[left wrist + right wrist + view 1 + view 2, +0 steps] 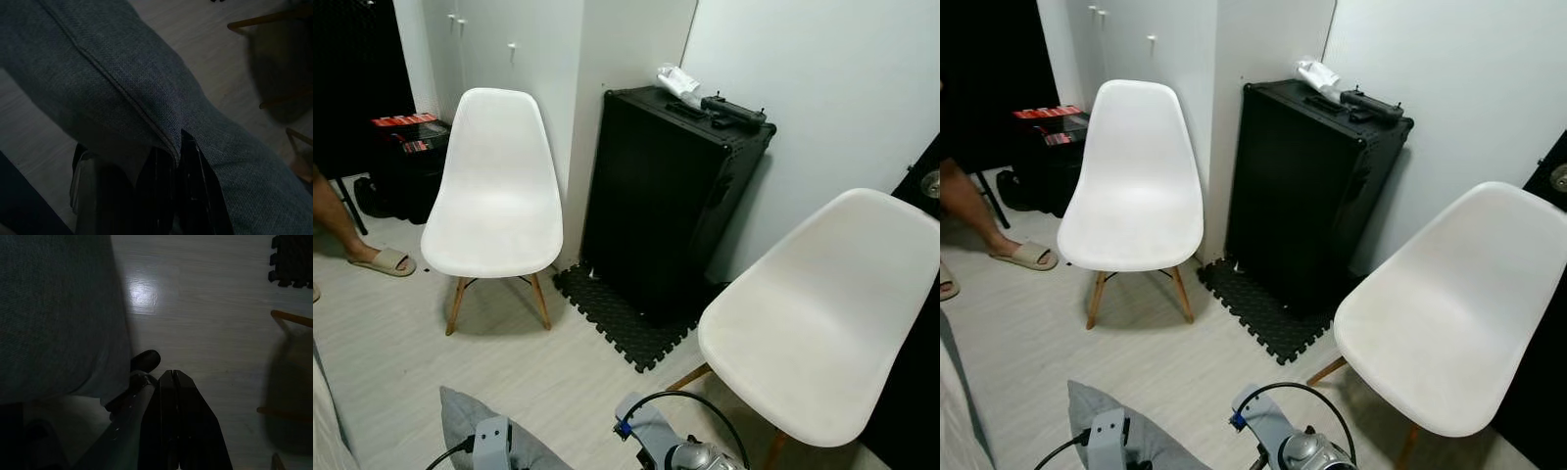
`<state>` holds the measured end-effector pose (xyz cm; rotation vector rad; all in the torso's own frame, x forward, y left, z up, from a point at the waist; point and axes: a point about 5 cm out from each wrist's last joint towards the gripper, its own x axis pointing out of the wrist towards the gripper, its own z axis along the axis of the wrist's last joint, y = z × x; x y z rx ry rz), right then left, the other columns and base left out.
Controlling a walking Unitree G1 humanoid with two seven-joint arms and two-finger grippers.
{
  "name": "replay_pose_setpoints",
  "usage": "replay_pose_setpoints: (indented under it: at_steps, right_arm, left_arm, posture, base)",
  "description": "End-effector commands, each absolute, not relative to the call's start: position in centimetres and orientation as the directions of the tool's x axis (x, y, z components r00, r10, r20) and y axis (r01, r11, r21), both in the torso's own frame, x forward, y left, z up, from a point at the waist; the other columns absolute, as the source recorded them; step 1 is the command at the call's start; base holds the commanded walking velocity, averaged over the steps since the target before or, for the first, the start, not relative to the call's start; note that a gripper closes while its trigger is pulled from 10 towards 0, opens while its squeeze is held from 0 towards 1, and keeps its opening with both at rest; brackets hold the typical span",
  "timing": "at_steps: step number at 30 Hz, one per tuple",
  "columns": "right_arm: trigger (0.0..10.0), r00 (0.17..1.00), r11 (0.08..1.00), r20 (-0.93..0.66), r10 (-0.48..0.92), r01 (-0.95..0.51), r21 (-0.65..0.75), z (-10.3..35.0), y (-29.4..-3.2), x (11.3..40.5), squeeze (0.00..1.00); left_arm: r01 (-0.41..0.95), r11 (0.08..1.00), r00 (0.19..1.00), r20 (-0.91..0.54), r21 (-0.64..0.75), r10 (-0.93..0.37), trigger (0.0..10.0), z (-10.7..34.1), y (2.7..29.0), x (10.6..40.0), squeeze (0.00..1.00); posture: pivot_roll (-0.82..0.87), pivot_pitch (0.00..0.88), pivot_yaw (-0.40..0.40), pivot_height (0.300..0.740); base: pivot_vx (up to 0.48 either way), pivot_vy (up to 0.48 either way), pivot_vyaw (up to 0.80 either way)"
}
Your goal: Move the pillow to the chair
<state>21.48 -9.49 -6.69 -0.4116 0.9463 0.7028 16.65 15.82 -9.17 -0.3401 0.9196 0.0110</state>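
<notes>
Open floor [391,343] before chairs; left fingers [190,161] pinch pillow [122,83] seam (edge).

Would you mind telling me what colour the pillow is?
The pillow is grey, a woven fabric; the left wrist view shows it best.

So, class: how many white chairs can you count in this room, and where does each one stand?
2. One white chair stands at the far left by the wall, beside the black case. The other white chair is nearer, on the right. More may be out of frame.

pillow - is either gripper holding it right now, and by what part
Yes: the left gripper is shut on the grey pillow, pinching its piped seam edge. The right gripper is shut beside it, holding nothing.
</notes>
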Motion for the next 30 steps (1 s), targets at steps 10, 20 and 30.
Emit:
replay_pose_setpoints:
  at_steps: [10, 20, 30]
  right_arm:
    - [10.0, 0.370, 0.683, -0.848, 0.379, -0.730, -0.013, -6.7, -9.6, 21.4, 0.00]
    - [10.0, 0.362, 0.677, -0.842, 0.400, -0.736, 0.005, -6.6, -9.4, 21.4, 0.00]
    - [10.0, 0.415, 0.722, -0.800, 0.434, -0.691, 0.034, -5.9, -8.5, 22.4, 0.00]
  left_arm:
    - [-0.137, 0.940, 0.629, -0.761, -0.313, -0.161, 10.0, -8.9, 15.3, 17.1, 0.00]
    - [-0.117, 0.944, 0.623, -0.763, -0.307, -0.171, 10.0, -8.9, 15.2, 17.1, 0.00]
    - [-0.112, 0.945, 0.626, -0.761, -0.306, -0.172, 10.0, -8.9, 15.3, 17.2, 0.00]
  posture:
    - [0.10, 0.000, -0.160, 0.716]
    - [0.09, 0.000, -0.147, 0.716]
    - [0.09, 0.000, -0.145, 0.716]
  base:
    - [0.291, 0.000, 0.00]
    - [0.336, 0.000, 0.80]
    - [0.338, 0.000, 0.16]
